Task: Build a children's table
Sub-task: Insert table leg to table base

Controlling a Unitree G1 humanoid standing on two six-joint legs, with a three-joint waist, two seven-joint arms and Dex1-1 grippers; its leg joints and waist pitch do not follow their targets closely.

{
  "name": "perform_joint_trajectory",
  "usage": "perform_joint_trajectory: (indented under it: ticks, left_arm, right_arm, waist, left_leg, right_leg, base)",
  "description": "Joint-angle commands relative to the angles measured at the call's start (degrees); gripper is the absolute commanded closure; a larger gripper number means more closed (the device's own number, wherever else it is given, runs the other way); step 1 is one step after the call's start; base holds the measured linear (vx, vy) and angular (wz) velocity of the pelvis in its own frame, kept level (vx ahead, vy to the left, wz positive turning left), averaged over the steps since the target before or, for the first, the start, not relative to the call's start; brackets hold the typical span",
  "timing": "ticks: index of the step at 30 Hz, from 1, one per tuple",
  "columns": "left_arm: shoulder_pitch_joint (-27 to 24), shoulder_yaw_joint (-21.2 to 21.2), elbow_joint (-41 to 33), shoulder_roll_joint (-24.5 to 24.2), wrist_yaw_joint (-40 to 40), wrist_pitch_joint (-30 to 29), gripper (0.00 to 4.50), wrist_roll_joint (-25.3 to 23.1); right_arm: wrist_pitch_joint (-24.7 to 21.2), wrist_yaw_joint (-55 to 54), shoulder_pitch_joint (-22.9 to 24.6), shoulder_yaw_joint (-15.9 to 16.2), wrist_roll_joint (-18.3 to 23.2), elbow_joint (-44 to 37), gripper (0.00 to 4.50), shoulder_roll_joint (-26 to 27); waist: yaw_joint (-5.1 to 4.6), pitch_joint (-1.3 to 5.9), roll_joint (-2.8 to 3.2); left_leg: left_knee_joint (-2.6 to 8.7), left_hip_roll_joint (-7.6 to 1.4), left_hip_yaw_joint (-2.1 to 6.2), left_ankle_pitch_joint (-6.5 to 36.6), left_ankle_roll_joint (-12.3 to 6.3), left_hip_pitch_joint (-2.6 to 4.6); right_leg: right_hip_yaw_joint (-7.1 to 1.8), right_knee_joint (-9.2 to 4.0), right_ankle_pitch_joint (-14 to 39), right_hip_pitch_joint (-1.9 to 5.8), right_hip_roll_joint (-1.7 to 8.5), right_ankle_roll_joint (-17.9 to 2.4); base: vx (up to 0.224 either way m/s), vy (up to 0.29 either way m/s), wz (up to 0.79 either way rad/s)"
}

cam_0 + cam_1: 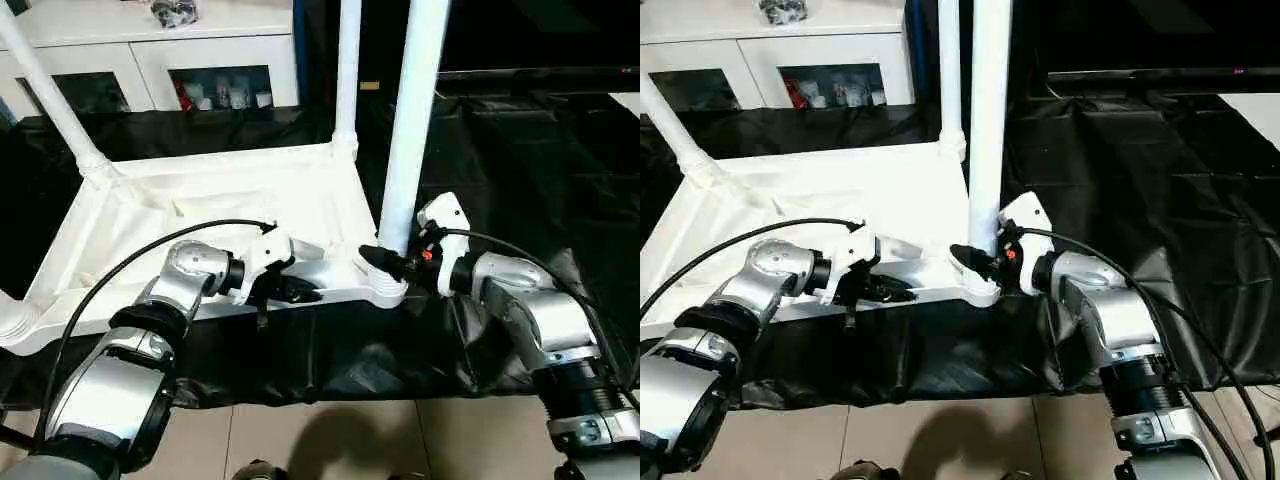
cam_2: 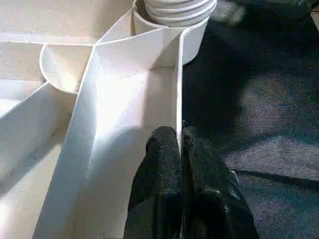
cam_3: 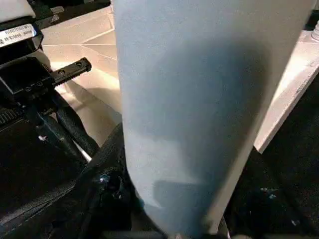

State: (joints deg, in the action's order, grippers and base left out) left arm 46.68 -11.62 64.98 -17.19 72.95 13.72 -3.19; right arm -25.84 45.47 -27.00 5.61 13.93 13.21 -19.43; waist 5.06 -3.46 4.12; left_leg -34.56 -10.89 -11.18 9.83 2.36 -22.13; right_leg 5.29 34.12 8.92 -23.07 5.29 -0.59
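The white tabletop (image 1: 200,190) lies upside down on a black sheet, its ribbed underside facing up. Three white legs stand in its corner sockets: far left (image 1: 50,100), far right (image 1: 347,70) and near right (image 1: 410,120). My left gripper (image 1: 300,293) is shut on the tabletop's near rim wall (image 2: 178,84), one black finger on each side of it. My right gripper (image 1: 385,260) is shut around the near right leg (image 3: 199,99) just above its socket (image 1: 385,290). The near left corner socket (image 1: 15,320) sits at the picture's edge.
A white cabinet with glass doors (image 1: 150,60) stands behind the work. The black sheet (image 1: 520,150) covers the surface to the right and hangs over the near edge. Tiled floor (image 1: 330,440) lies below. Black cables (image 1: 120,265) loop over both forearms.
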Motion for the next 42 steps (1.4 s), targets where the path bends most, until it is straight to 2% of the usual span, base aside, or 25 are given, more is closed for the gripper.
perform_joint_trajectory:
  ticks: [1,2,7,13,21,24,25,29,31,34,42]
  left_arm:
    - [0.2,0.4,0.5,0.5,0.1,-0.6,4.5,0.2]
    - [0.2,0.6,0.3,0.7,0.6,-0.8,4.5,0.5]
    - [0.1,1.2,-0.5,0.9,0.6,-1.8,4.5,1.1]
    - [-0.8,2.9,-4.2,2.2,0.4,-5.6,4.5,3.9]
    - [-1.7,3.1,-5.1,2.9,-1.6,-6.2,4.5,3.3]
    - [-2.0,3.1,-5.7,2.9,-2.6,-6.9,4.5,3.2]
    - [-2.0,3.0,-5.9,2.8,-3.1,-6.9,4.5,3.0]
    - [-1.8,2.9,-5.7,2.6,-4.5,-6.5,4.5,2.1]
    - [-1.6,2.8,-5.4,2.5,-4.9,-6.3,4.5,1.8]
    - [-1.4,2.6,-5.1,2.4,-5.5,-6.0,4.5,1.4]
    - [-1.0,1.7,-4.3,1.9,-6.1,-4.8,4.5,-0.1]
  right_arm:
    - [1.0,-0.2,0.2,0.1,0.0,0.3,2.59,0.6]
    - [2.6,-1.1,0.2,-0.4,-0.2,2.1,2.59,1.6]
    - [4.5,-2.5,0.9,-1.4,-0.1,4.2,2.59,2.8]
    - [6.1,-2.5,4.8,-4.7,3.1,4.5,2.59,4.6]
    - [10.2,-2.6,7.8,-8.5,6.3,6.5,2.59,7.8]
    - [11.8,-2.6,9.3,-9.5,7.0,6.7,2.59,8.5]
    - [13.1,-2.6,9.9,-9.7,6.8,6.8,2.59,8.6]
    - [17.4,-2.5,11.7,-9.8,5.7,6.2,2.59,8.3]
    - [19.4,-2.9,12.3,-9.0,4.0,5.7,2.59,7.7]
    - [21.6,-3.9,13.0,-8.0,1.7,5.0,2.59,6.9]
    - [22.4,-3.2,12.7,-5.2,-1.2,4.2,2.59,4.9]
  waist:
    - [0.08,4.82,-0.37]
    - [-0.05,4.83,-0.53]
    - [-0.04,4.88,-0.6]
    - [0.08,4.84,-0.52]
    - [0.01,4.72,-0.49]
    - [0.01,4.7,-0.39]
    - [0.05,4.74,-0.2]
    - [0.03,4.72,-0.31]
    - [-0.02,4.64,-0.06]
    - [-0.15,4.62,-0.08]
    - [-0.4,4.59,0.11]
  left_leg:
    - [3.77,-2.27,1.24,12.2,-2.29,1.28]
    - [3.79,-2.3,1.22,12.3,-2.24,1.24]
    - [3.75,-2.24,1.16,12.4,-2.27,1.26]
    - [3.89,-2.44,1.22,12.5,-2.78,1.3]
    - [4.0,-2.35,1.22,14.1,-2.71,1.31]
    - [4.08,-2.37,1.26,14.0,-2.83,1.27]
    - [4.08,-2.39,1.29,14.1,-2.74,1.33]
    - [4.13,-2.34,1.29,14.2,-2.99,1.24]
    - [4.19,-2.28,1.28,15.0,-2.81,1.32]
    - [4.27,-2.25,1.39,15.7,-2.58,1.3]
    - [4.28,-2.2,1.41,16.2,-3.02,1.27]
  right_leg:
    - [-2.65,-4.05,16.2,2.95,3.77,-12.0]
    - [-2.66,-4.08,15.7,2.86,3.78,-12.1]
    - [-2.62,-3.98,14.8,2.94,3.82,-12.7]
    - [-2.59,-3.92,14.4,2.89,3.77,-13.0]
    - [-2.56,-4.43,17.2,2.8,3.92,-12.1]
    - [-2.54,-4.44,17.2,2.76,3.88,-11.9]
    - [-2.55,-4.44,17.5,2.74,3.92,-11.9]
    - [-2.56,-4.53,17.7,2.72,3.94,-11.5]
    - [-2.52,-4.85,19.1,2.66,3.91,-11.1]
    - [-2.49,-4.88,19.9,2.69,3.88,-10.6]
    - [-2.45,-4.99,19.6,2.74,3.67,-10.8]
  base:
    - [0.0,0.0,0.0]
    - [0.0,0.0,0.0]
    - [0.0,0.0,0.0]
    - [0.0,0.0,0.0]
    - [0.0,0.0,0.0]
    - [0.0,0.0,0.0]
    - [0.0,0.0,0.0]
    - [0.0,0.0,0.0]
    - [0.0,0.0,0.0]
    - [0.0,0.0,0.0]
    - [0.0,0.0,0.0]
